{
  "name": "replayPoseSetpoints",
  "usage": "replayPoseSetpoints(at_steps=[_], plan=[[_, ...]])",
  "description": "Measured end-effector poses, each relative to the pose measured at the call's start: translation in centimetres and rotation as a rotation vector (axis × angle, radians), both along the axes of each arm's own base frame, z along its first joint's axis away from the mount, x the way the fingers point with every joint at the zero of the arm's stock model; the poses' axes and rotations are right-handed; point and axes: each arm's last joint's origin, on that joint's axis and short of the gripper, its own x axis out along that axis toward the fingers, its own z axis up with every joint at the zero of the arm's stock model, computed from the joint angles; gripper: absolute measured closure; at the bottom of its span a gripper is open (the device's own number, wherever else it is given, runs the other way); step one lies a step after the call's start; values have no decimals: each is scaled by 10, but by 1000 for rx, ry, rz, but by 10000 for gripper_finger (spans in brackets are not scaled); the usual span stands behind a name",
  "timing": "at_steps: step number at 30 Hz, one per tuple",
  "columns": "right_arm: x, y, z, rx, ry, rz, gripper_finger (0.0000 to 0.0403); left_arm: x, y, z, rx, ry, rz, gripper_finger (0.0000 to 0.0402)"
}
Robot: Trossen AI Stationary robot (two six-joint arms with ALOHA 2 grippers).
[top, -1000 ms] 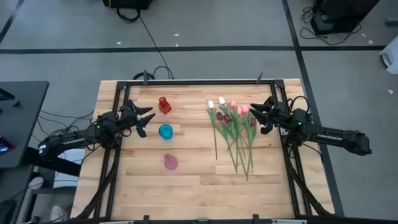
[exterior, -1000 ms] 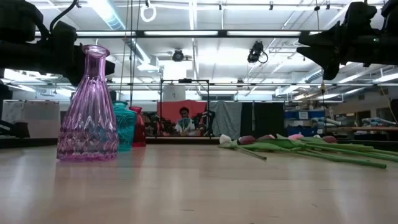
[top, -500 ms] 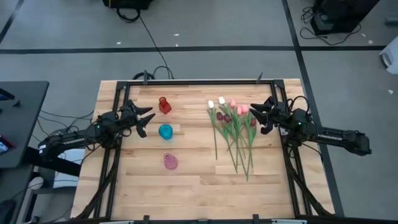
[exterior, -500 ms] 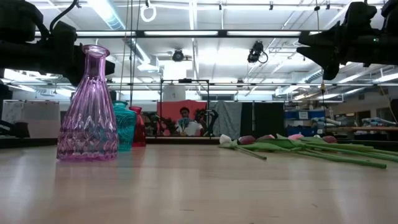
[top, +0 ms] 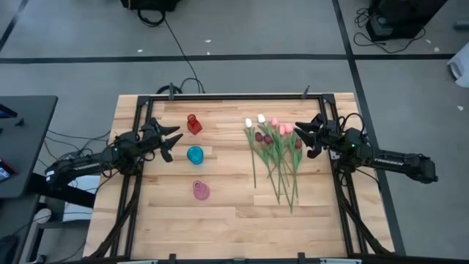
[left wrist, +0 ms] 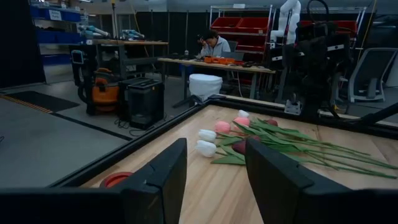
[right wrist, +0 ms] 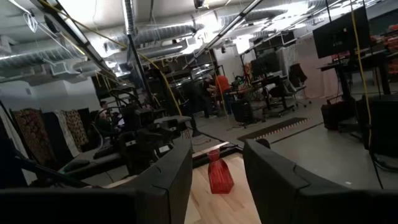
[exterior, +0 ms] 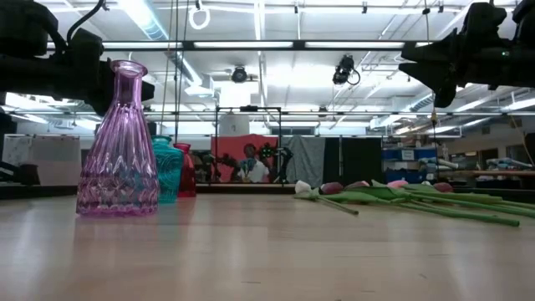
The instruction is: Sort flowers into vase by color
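Note:
The flowers [top: 275, 150] lie in a loose bunch on the table's right half, heads in white, pink and dark red toward the far edge, green stems toward the near edge; they also show in the low view [exterior: 401, 197] and the left wrist view [left wrist: 261, 134]. Three vases stand on the left half: red [top: 193, 124], teal [top: 195, 155], pink [top: 201, 191]. My left gripper [top: 172, 141] hovers open, left of the red and teal vases. My right gripper [top: 306, 138] hovers open at the right of the flower heads, above the table.
A black frame [top: 234, 96] runs along the table's far edge and sides. Bare wood [top: 234, 220] spreads across the near half. In the low view the pink vase [exterior: 118, 142] stands nearest. A person [exterior: 248, 164] sits in the room beyond the table.

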Motion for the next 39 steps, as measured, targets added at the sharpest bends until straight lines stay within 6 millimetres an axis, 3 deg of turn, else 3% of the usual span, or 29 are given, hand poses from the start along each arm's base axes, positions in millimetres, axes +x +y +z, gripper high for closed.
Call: replayPoseSetpoints(at_steps=[9, 15, 31, 39], plan=[[0, 0, 0, 0, 0, 0, 248, 0, 0, 0, -2, -3, 0, 235], [0, 0, 0, 0, 0, 0, 248, 0, 0, 7, -93, -125, -21, 235], [0, 0, 0, 0, 0, 0, 248, -5, -2, 28, -36, -345, -43, 235], [0, 0, 2, -5, -17, 0, 248, 0, -5, 25, -169, -329, -222, 235]])
